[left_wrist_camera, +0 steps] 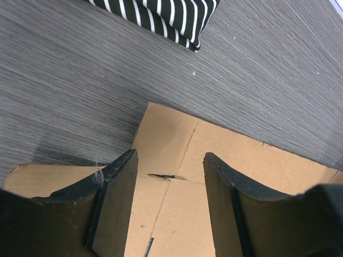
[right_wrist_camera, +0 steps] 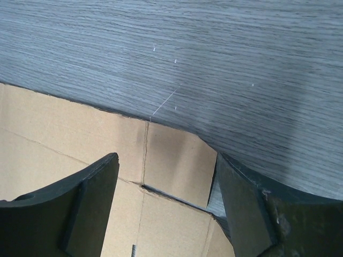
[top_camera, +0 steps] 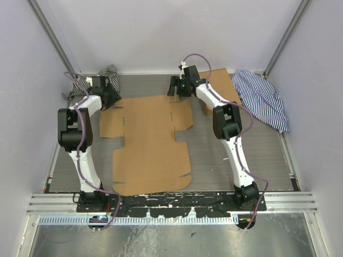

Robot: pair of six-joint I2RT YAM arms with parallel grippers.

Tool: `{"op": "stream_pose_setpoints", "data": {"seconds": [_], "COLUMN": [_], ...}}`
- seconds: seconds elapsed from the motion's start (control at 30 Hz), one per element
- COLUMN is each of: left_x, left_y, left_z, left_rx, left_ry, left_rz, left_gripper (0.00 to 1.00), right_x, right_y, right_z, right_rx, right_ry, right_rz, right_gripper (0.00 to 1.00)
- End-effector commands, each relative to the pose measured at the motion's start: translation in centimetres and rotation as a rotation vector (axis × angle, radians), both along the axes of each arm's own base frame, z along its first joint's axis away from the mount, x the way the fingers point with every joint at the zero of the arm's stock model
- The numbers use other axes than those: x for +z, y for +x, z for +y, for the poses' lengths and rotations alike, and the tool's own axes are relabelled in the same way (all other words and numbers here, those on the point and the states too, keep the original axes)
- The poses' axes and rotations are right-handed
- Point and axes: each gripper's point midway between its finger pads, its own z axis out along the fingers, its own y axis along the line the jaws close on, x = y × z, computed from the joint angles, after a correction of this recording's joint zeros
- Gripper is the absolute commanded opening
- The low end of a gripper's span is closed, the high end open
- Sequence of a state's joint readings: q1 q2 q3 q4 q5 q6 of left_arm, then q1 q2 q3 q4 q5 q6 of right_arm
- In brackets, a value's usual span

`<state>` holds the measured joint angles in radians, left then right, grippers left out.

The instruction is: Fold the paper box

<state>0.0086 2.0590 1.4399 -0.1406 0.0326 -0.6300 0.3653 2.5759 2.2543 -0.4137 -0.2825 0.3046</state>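
Observation:
The paper box (top_camera: 150,144) lies flat and unfolded on the grey table, a brown die-cut sheet with flaps and slots. My left gripper (top_camera: 110,97) is open and empty, low over the sheet's far left corner. In the left wrist view the open gripper (left_wrist_camera: 170,155) straddles a crease and a small slit in the cardboard (left_wrist_camera: 268,160). My right gripper (top_camera: 174,87) is open and empty over the sheet's far right corner. In the right wrist view the gripper (right_wrist_camera: 166,158) frames a small corner flap of the cardboard (right_wrist_camera: 53,128).
A smaller brown cardboard piece (top_camera: 222,85) lies at the back right, partly under the right arm. A dark striped cloth (top_camera: 110,72) sits at the back left, also in the left wrist view (left_wrist_camera: 161,13). A blue striped cloth (top_camera: 262,99) lies at the right. Walls enclose the table.

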Motion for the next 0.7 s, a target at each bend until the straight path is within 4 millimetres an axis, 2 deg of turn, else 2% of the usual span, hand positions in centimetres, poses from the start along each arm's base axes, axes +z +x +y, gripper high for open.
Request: {"op": "stream_pose_setpoints", "data": {"seconds": [0.0,0.2,0.4,0.57,0.67], "left_x": [1.0,1.2,0.0,0.1,0.8], "left_y": [0.8,1.7,1.9,2.0,2.0], "left_z": [1.8,2.1,0.2,-0.6,-1.0], "left_rx": [0.034,0.012,-0.051,-0.073,-0.08], "left_ry": [0.049,0.038,-0.047,-0.093,-0.11], "left_rz": [-0.031,-0.047,-0.05,-0.058,-0.077], "left_gripper": [0.59,0.6,0.56,0.53,0.52], "right_x": [1.9,1.5,1.4,1.5,1.6], "right_y": [-0.1,-0.3,-0.3,-0.4,-0.4], "right_z": [-0.3,-0.2,-0.1,0.0,-0.1], "right_rx": [-0.026,-0.018,-0.008,-0.004,-0.003], "right_ry": [-0.005,-0.002,0.004,0.003,0.002], "right_rz": [-0.015,-0.004,-0.001,-0.002,-0.004], "right_gripper": [0.79,0.79,0.78,0.78,0.78]}}
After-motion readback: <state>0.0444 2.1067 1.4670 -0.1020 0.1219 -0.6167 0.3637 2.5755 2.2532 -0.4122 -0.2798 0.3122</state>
